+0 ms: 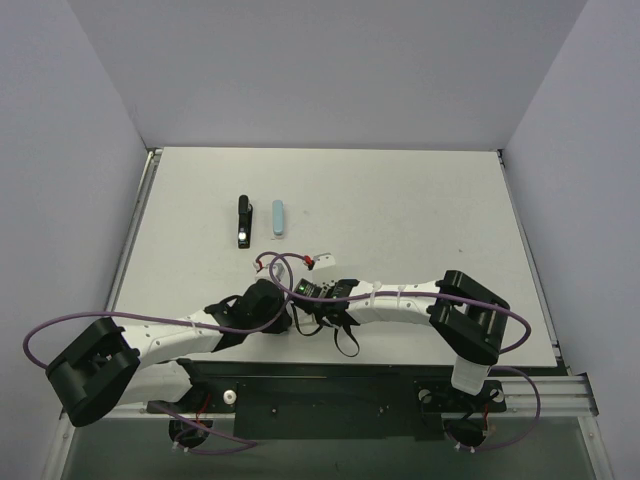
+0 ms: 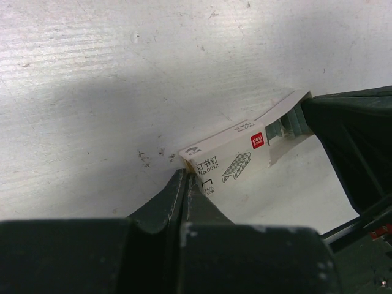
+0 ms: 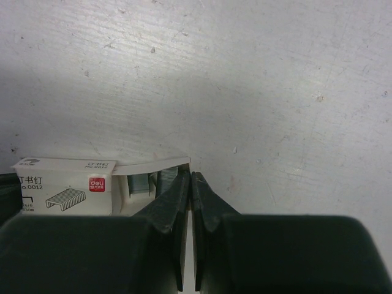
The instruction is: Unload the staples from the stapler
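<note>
Near the table's [image 1: 420, 200] near edge, we hold our left gripper [image 2: 185, 184] and right gripper [image 3: 192, 184], both pinched together, at opposite ends of the staple box [image 2: 229, 153].

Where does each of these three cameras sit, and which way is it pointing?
Top external: above and behind the bases, looking down on the table; left arm and right arm reach toward the staple box.
Left wrist: on the left arm, low, facing the staple box; left tool below, right tool at right.
Right wrist: on the right arm, low, facing the box's open end; right tool below.
Shared: all three show the staple box.
</note>
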`<state>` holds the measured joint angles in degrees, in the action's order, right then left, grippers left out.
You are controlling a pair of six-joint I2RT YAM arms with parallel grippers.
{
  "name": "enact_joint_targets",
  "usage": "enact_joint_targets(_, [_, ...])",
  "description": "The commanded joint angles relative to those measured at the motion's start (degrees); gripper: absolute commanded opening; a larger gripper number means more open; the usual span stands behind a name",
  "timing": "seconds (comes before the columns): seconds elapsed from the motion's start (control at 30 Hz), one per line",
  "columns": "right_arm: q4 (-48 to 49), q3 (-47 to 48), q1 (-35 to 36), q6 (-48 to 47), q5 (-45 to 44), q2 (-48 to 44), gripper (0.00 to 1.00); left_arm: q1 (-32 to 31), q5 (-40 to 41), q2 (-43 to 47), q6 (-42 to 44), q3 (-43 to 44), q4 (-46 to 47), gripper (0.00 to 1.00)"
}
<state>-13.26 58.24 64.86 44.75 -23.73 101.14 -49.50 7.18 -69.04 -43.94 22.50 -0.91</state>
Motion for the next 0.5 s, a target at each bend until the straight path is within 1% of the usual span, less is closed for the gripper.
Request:
enact_joint_targets(0.0, [-1.3, 1.8, -0.7, 0.6, -1.7, 0.7, 0.0, -1.3, -1.1, -1.3, 1.1, -0.6, -0.1, 0.0])
enact_joint_targets(0.47, [-1.4, -1.2, -2.9, 2.8, -0.9, -2.0, 0.0, -2.2, -1.2, -2.2, 1.1, -0.1, 0.0, 0.0])
